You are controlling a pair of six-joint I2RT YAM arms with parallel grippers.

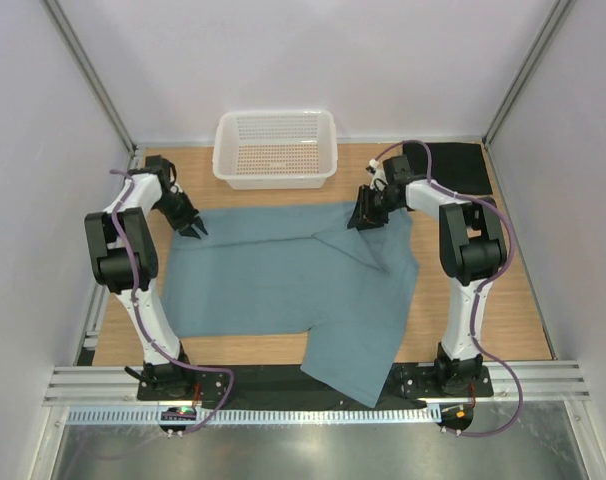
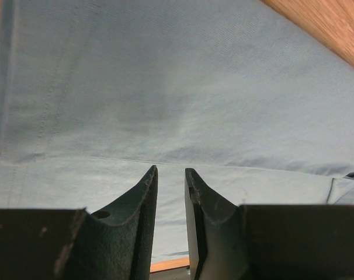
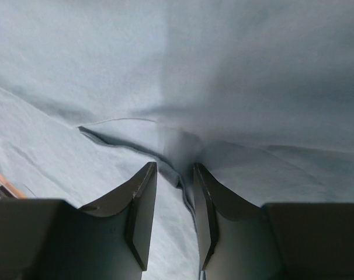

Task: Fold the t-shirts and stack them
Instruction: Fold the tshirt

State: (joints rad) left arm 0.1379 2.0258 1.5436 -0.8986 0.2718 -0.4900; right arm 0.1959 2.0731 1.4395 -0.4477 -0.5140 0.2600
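The large teal-blue t-shirt (image 1: 283,280) lies spread on the table, its near right part hanging over the front edge. Its far right part is folded inward into a flap (image 1: 368,240). My left gripper (image 1: 193,228) is at the shirt's far left corner, jaws a little apart over flat cloth (image 2: 165,87), holding nothing. My right gripper (image 1: 365,215) is at the far right edge, jaws apart. A hem edge (image 3: 180,175) runs between them and creases gather at its tips. The black t-shirt (image 1: 453,165) lies folded at the back right. The cream-beige shirt is out of view.
A white mesh basket (image 1: 275,148) stands at the back middle, just beyond the shirt's far edge. Bare wood (image 1: 503,300) shows to the right of the shirt and along the left side. White walls enclose the table.
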